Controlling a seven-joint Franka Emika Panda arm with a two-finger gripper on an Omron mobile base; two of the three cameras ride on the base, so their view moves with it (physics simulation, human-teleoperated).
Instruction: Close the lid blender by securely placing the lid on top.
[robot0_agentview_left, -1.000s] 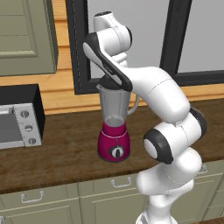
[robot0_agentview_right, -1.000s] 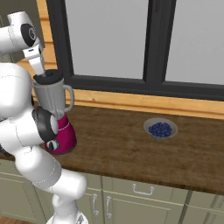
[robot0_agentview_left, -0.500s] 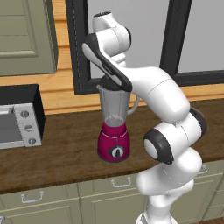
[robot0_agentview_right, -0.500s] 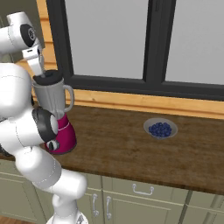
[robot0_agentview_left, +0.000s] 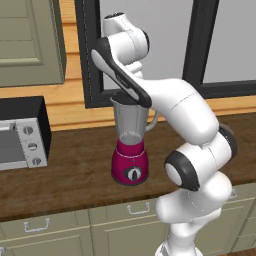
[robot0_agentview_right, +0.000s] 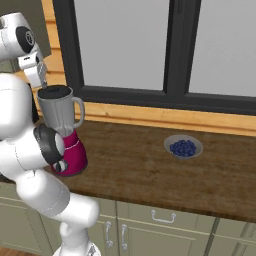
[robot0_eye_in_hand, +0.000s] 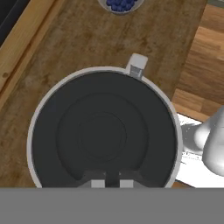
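Hand view looks straight down into the blender (robot0_eye_in_hand: 105, 131) jar: the lid (robot0_eye_in_hand: 103, 135), a dark round disc, sits inside the pale rim and seems to be level with it all around. The tool (robot0_eye_in_hand: 108, 181) is just above the lid, near its edge; its two tips stand very close together, but I cannot tell if they pinch a part of the lid or are only near it.

My judgement: the lid is light and stiff, probably plastic, and a little slippery. Its raised middle ring looks the best place to take hold or to press. The tall clear jar on the magenta base could tip if it is pushed from the side, so any force should go straight down.

From the right base view, the blender (robot0_agentview_right: 65, 132) stands on a brown wooden countertop (robot0_agentview_right: 165, 180) under a dark-framed window (robot0_agentview_right: 172, 50). A small bowl of blueberries (robot0_agentview_right: 183, 147) lies well apart, toward the right. In the left base view a toaster oven (robot0_agentview_left: 22, 132) stands at the left, also well apart from the blender (robot0_agentview_left: 131, 145).
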